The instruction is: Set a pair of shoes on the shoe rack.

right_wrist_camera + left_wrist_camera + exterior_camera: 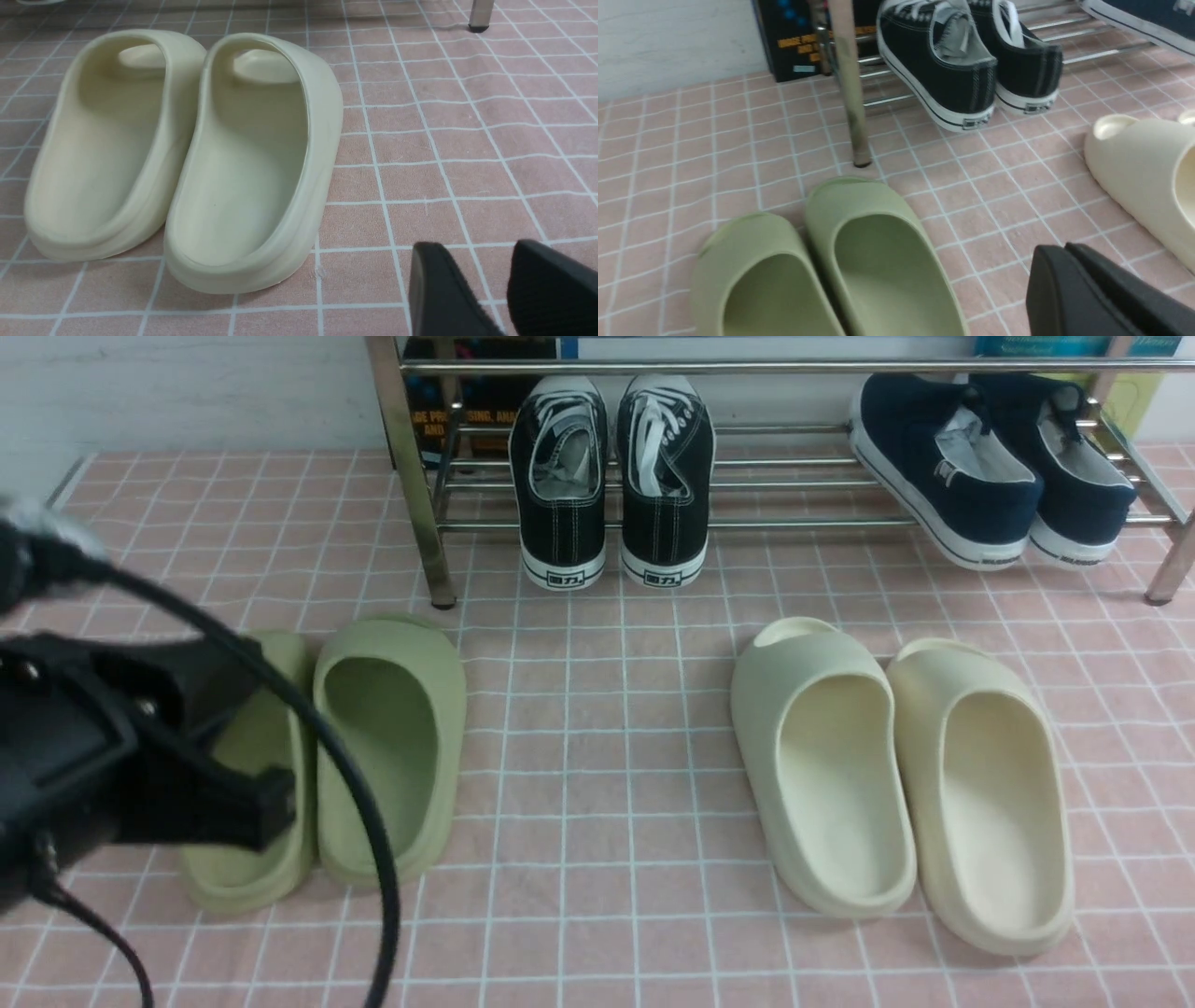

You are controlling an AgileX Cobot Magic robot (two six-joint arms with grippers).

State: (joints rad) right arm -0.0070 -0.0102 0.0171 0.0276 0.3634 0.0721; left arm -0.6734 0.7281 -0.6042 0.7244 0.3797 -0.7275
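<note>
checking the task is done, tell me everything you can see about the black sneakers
The black sneakers are a low-top canvas pair with white laces, white stitching and white soles bearing a small heel label. They sit side by side on the shoe rack at its left end, toes pointing in, tilted with their heels down and overhanging the front rail. No gripper touches them.
</note>
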